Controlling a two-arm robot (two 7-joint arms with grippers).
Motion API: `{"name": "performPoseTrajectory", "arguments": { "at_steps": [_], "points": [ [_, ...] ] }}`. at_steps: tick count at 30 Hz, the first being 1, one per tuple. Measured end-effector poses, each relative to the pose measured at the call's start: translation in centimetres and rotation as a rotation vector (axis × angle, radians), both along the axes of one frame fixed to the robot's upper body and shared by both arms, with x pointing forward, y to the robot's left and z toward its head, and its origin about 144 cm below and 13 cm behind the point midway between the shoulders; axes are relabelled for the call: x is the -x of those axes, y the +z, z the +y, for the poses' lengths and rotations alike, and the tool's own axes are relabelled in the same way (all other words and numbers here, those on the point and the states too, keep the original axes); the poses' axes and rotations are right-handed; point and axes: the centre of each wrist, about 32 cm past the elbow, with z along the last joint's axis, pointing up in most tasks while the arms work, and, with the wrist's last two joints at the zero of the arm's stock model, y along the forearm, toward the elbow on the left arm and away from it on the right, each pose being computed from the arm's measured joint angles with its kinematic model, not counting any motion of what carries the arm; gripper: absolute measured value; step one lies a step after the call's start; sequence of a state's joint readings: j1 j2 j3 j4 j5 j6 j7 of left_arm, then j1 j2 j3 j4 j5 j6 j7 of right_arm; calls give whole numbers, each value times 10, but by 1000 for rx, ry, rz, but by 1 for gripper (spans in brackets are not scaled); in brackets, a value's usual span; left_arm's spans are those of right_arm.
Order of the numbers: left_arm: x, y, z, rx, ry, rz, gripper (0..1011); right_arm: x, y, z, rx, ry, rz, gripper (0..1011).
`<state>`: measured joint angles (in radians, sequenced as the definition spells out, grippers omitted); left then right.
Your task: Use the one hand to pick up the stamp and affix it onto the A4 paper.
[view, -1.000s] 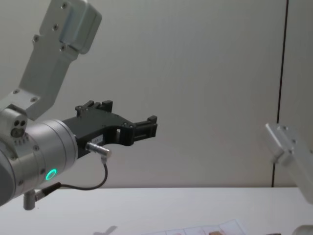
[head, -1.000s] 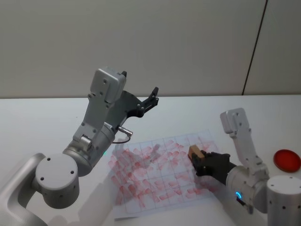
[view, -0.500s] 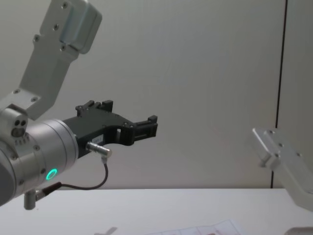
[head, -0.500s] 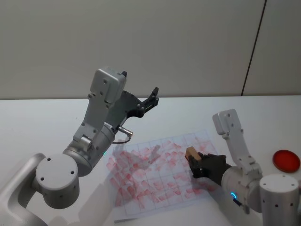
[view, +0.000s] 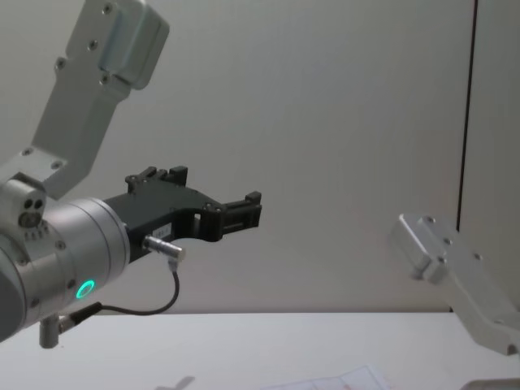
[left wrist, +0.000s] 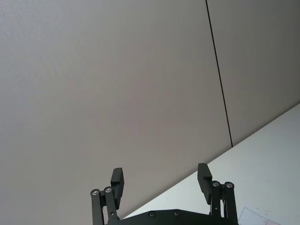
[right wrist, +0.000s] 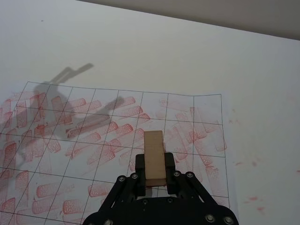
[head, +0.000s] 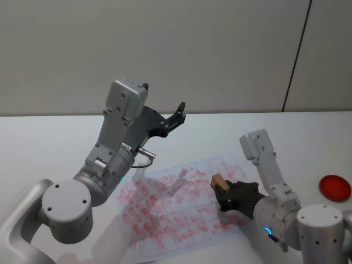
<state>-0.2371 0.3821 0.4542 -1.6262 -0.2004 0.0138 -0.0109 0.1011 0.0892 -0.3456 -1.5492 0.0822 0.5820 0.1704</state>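
The A4 paper point(head: 170, 212) lies on the white table, a gridded sheet point(right wrist: 93, 136) covered with red stamp marks. My right gripper point(head: 224, 196) is low over the right part of the sheet, shut on the stamp point(head: 218, 180), a small wooden block. In the right wrist view the stamp point(right wrist: 154, 159) stands between the black jaws of that gripper point(right wrist: 154, 177), and its lower end is hidden. My left gripper point(head: 177, 114) is held high above the table behind the paper, open and empty; it also shows in the left wrist view point(left wrist: 160, 180) and the chest view point(view: 244, 211).
A round red ink pad point(head: 335, 187) sits at the right edge of the table. The raised left arm point(head: 118, 143) casts a shadow on the sheet. A wall with a dark vertical seam point(head: 297, 55) stands behind the table.
My right gripper has moved left across the sheet with the stamp. The paper has shifted slightly left too. The left arm has not moved.
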Motion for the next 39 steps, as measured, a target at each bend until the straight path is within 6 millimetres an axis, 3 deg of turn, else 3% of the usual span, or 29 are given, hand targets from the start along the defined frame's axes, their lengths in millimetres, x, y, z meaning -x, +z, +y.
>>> {"name": "performPoseTrajectory", "arguments": {
  "at_steps": [17,27,39],
  "points": [
    [0,0,0,0,0,0,1001,5,29,-7,-17,-47,-112,218],
    [0,0,0,0,0,0,1002,10,43,-35,1,-159,-163,218],
    [0,0,0,0,0,0,1001,16,38,-65,51,-263,-122,219]
  ]
}}
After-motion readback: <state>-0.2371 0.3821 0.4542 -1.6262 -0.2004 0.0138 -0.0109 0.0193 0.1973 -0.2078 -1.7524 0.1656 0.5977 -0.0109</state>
